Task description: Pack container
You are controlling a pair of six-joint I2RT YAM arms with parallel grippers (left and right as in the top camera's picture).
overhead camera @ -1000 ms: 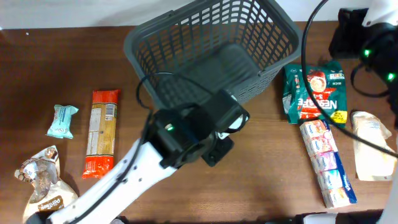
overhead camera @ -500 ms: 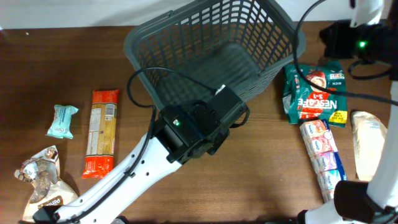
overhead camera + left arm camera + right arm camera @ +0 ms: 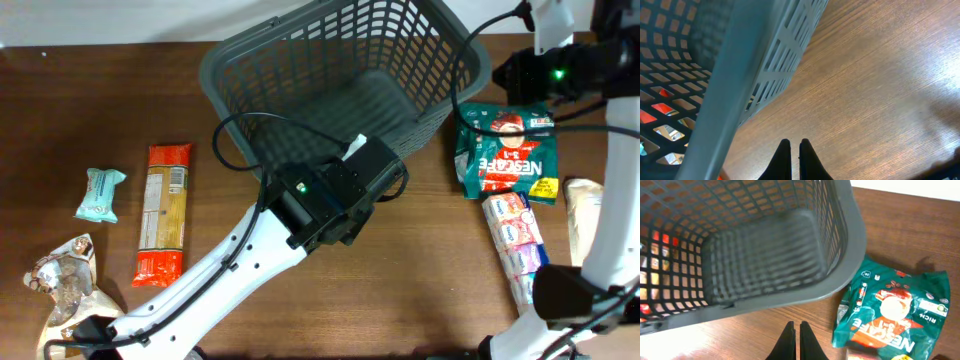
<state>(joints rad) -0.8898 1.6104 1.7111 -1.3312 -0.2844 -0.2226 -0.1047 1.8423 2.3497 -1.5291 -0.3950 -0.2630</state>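
Left gripper (image 3: 795, 144): the thin black fingers are pressed almost together with only a sliver of gap and hold nothing, high over the brown wood-grain table (image 3: 880, 75), just beside the near wall of the large dark grey plastic lattice basket (image 3: 725, 100). Right gripper (image 3: 794, 326): the same, fingers closed up and empty, over bare wood between the basket's thick rolled rim (image 3: 855, 245) and a glossy green crinkled coffee-mix packet (image 3: 895, 310). The right wrist and overhead views look down to the basket's solid, empty base. The overhead view hides both sets of fingers under the arm housings but places the basket (image 3: 340, 70) at far centre of the table. On its left lie a long orange-red pasta packet (image 3: 165, 212), a small mint wrapper (image 3: 100, 193) and a brown crumpled snack bag (image 3: 65, 290) (partly cut off). On its right, below the green packet, lies a long blue-and-pink multipack (image 3: 522, 255).
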